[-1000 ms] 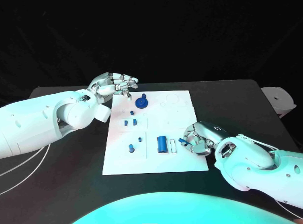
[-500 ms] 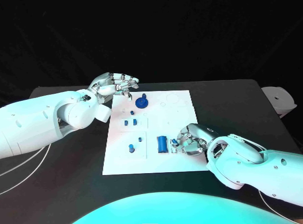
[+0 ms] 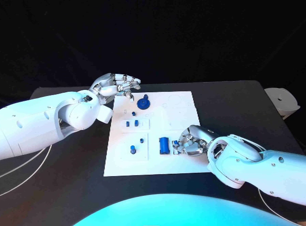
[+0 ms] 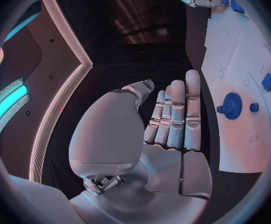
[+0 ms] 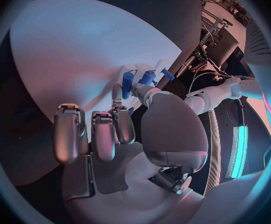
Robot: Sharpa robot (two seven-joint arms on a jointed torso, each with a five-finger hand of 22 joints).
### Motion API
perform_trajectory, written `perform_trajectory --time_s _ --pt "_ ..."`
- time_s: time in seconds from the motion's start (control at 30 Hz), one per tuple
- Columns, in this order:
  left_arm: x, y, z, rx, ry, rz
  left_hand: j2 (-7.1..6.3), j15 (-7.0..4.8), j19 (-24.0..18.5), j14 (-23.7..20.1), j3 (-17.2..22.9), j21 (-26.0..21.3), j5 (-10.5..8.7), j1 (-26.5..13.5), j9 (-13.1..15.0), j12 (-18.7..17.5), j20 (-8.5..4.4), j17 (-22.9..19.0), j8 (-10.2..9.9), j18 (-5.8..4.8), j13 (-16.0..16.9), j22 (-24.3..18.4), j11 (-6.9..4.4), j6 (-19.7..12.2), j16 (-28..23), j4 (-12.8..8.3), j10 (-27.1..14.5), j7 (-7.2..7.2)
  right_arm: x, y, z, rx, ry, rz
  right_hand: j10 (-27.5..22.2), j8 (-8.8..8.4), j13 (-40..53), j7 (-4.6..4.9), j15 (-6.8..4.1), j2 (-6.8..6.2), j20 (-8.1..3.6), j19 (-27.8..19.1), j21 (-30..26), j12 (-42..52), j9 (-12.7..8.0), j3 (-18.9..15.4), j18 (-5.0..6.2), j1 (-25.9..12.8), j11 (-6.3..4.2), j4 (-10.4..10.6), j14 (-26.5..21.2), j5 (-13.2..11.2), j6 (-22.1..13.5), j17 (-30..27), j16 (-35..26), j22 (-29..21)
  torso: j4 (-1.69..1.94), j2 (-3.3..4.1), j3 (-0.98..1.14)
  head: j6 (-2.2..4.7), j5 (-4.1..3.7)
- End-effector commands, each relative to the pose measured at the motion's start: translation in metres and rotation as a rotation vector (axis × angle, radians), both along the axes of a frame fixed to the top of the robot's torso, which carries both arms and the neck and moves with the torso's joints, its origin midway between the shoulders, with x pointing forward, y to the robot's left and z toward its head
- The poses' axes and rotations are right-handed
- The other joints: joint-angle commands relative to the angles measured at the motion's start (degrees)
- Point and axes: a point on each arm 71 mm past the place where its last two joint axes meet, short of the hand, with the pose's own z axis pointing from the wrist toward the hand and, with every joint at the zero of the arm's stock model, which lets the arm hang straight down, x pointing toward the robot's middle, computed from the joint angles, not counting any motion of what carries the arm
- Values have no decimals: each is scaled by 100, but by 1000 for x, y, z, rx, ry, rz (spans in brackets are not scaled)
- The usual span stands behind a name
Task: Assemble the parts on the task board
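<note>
Placing step, looks like: right hand (image 3: 191, 141) down on the task board (image 3: 183, 115) beside the blue cylinder (image 3: 164, 145), grasp impossible to tell. Left hand (image 3: 117, 85) empty, fingers straight, hovering at the far corner. Next up, probably a release.

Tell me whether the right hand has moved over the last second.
Yes. The right hand has shifted leftward across the white board, closing in on the long blue cylinder near the board's front.
</note>
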Motion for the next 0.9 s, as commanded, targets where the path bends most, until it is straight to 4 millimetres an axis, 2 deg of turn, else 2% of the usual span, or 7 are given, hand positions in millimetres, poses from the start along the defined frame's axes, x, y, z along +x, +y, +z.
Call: perform_trajectory --time_s 0.03,0.63,0.73,0.77,0.83,0.9 --pt "-1 -3 1 -12 -1 -19 32 5 18 -41 13 -27 25 -12 6 19 13 -10 32 37 9 -9 2 -36 30 23 -54 -11 -1 2 -3 -15 26 22 38 41 629 4 -53 -3 -35 392 32 37 -8 -30 -73 -82 -19 44 513 -49 45 1096 23 939 6 4 1 0 -1" --pt "-1 -2 1 -8 -1 -20 38 5 19 -42 18 -29 27 -11 7 22 12 -10 34 37 9 -10 2 -37 30 23 -56 -10 -1 5 -2 -14 9 34 49 99 649 0 -59 -6 -47 394 27 54 26 -190 -74 -388 -23 240 514 -236 43 1096 22 946 -5 -1 1 0 26" --pt "-1 -2 1 -8 -1 -20 40 5 19 -43 21 -30 29 -7 8 24 12 -11 36 37 10 -11 2 -37 30 21 -58 -10 -1 5 -2 -13 4 35 46 118 648 3 -55 -33 -44 394 23 47 33 -321 -74 -583 -19 350 513 -423 41 1093 21 949 -4 2 1 0 27" --pt "-1 -2 1 -8 -1 -20 40 5 19 -43 21 -30 29 -7 8 24 12 -11 36 37 10 -11 2 -37 30 21 -58 -10 -1 5 -2 -13 1 35 44 125 646 1 -56 -49 -45 394 19 42 36 -388 -74 -652 -20 357 512 -398 41 1089 19 949 -5 3 2 0 28" --pt "-1 -1 1 -7 -1 -19 40 5 19 -43 21 -30 29 -7 8 24 12 -11 36 37 10 -11 2 -37 30 21 -58 -10 -1 5 -1 -11 -5 37 45 140 650 -9 -64 -65 -54 393 10 42 46 -598 -72 -861 -29 364 512 -39 34 1091 19 949 -5 0 3 0 28" --pt "-1 -1 1 -7 -1 -19 40 5 19 -43 21 -30 29 -7 8 24 12 -11 36 37 10 -11 2 -37 30 21 -58 -10 -1 4 0 -10 -9 38 42 146 647 -12 -67 -58 -56 393 6 35 50 -689 -72 -932 -32 369 512 -15 29 1089 18 949 -4 1 5 0 29"
